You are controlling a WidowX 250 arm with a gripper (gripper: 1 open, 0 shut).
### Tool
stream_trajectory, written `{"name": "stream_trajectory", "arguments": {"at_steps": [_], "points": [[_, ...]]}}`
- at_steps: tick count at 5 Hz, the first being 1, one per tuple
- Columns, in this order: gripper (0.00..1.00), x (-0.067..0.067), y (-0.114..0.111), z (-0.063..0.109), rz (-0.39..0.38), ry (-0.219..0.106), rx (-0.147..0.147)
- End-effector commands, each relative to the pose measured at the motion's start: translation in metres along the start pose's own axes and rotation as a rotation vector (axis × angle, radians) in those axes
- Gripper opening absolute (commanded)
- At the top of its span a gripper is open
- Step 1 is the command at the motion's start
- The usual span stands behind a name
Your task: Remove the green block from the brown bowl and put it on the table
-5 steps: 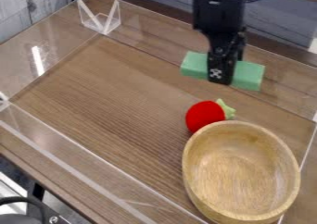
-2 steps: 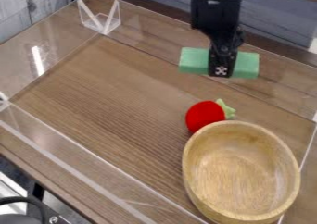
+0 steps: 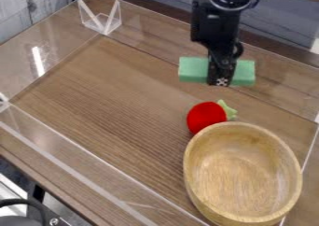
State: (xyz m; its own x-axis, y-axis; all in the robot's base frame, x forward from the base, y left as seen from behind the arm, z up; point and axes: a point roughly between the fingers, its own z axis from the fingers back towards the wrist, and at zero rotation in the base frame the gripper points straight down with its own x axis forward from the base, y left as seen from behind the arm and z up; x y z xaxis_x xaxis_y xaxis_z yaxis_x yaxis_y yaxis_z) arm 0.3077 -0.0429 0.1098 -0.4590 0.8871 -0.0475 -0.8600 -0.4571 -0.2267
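So, going left to right: the bottom left corner has a black curved cable-like thing (image 3: 28,204), and further up there's a small clear angular plastic piece (image 3: 103,19) by the far edge. Then it's mostly the flat brown wood-grain table (image 3: 106,90), with low see-through walls round the edge.

Next up is the mint-green rectangular block (image 3: 193,69), out of the bowl and over the far right part of the table. Can't tell from this one view if its underside is touching the wood. It looks plain, matte and straight-edged, all one colour, with a dark strip of gripper hiding its middle. The long axis runs pretty much side to side across the view, right end just a touch lower than the left, so the ends point left and right.

The black gripper (image 3: 222,77) has its jaws pinching the block around the middle, both ends sticking out past it. Just nearer the camera sits a red round fruit with a green stem (image 3: 204,118), and beside that, at the near right, the wide light-tan wooden bowl (image 3: 243,176), nothing in it
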Motion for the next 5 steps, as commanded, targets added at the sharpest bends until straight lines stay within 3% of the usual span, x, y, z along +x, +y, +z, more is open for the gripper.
{"name": "stream_trajectory", "arguments": {"at_steps": [1,3,5], "points": [[0.00,-0.005,-0.005,0.003,0.008,0.012,-0.032],[0.00,0.005,-0.017,-0.014,0.099,-0.014,-0.023],[0.00,-0.004,-0.022,-0.009,0.172,-0.031,-0.002]]}}
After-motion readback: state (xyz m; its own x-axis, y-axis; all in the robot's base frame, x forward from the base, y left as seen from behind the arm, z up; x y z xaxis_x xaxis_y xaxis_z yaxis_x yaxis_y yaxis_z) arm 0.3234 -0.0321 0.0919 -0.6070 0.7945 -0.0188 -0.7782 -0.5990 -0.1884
